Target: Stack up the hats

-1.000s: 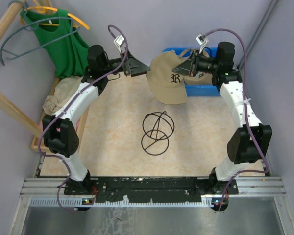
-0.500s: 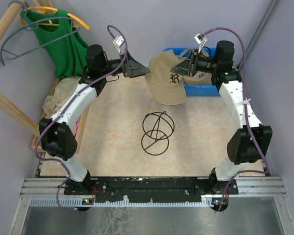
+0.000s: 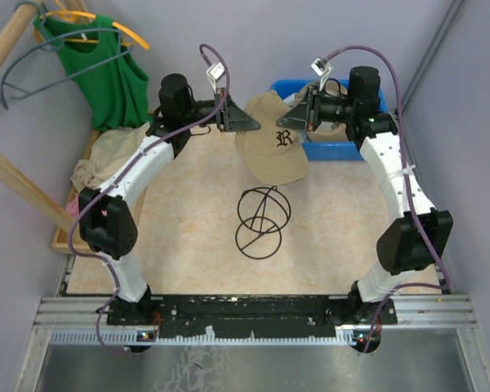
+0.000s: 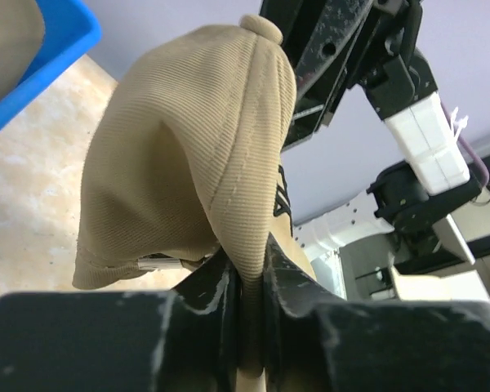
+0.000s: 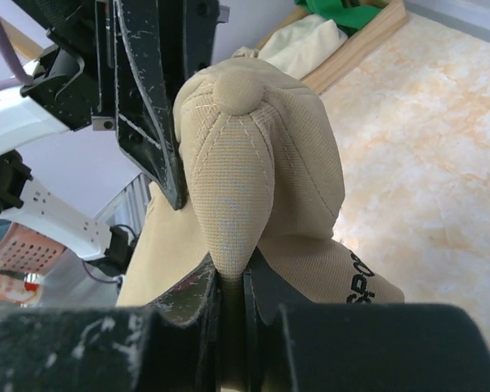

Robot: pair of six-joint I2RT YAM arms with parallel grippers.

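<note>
One tan cap (image 3: 271, 147) hung in the air over the far middle of the table (image 3: 188, 237), pinched from both sides. The left gripper (image 3: 243, 122) had its jaws squeezed onto a fold of fabric at the cap's left edge. The right gripper (image 3: 300, 110) was clamped the same way on a fold by the crown button, so each held cloth with almost no gap.

Directly nearer than the cap, one wire sphere (image 3: 261, 220) sat on the table, apart from it. One blue bin (image 3: 335, 149) stood at the far right, partly hidden by the cap and the right gripper. The left wrist view caught a tan shape (image 4: 8, 41) inside it, too cropped to name. At the left edge lay one beige cloth (image 3: 106, 155) in a wooden tray (image 3: 60, 239) — and one green top (image 3: 106, 77) hung beyond it.
</note>
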